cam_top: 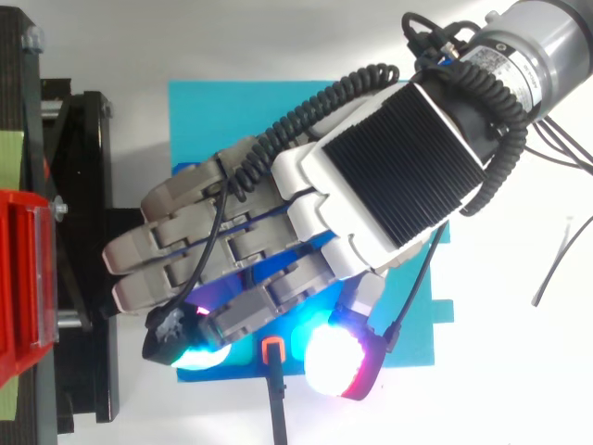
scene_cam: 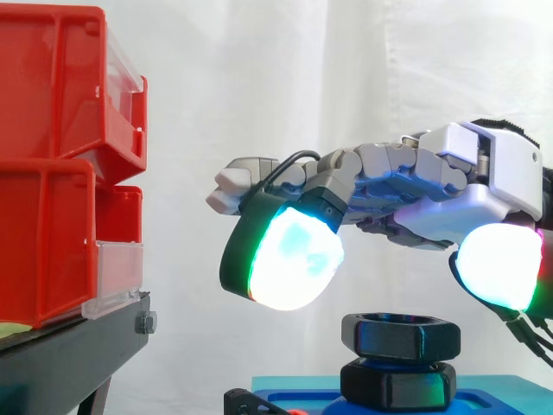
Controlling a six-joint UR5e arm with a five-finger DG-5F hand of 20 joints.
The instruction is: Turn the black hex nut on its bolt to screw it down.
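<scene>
In the side view a black hex nut (scene_cam: 399, 335) sits high on its bolt, above a second black hex piece (scene_cam: 397, 384) at the base. Both stand on a blue plate (scene_cam: 484, 393). My hand (scene_cam: 406, 186) hovers flat just above the nut, palm down, with its fingers stretched out to the left and apart from the nut. One glowing pad (scene_cam: 289, 259) hangs left of the nut and another (scene_cam: 499, 264) to its right; neither touches it. In the top view the hand (cam_top: 306, 222) covers the nut and most of the blue plate (cam_top: 227, 111).
Red bins (scene_cam: 52, 156) are stacked on a black stand (scene_cam: 69, 346) at the left, well apart from the hand. In the top view the stand (cam_top: 65, 232) runs down the left edge. A small orange and black part (cam_top: 272, 350) lies at the plate's near edge.
</scene>
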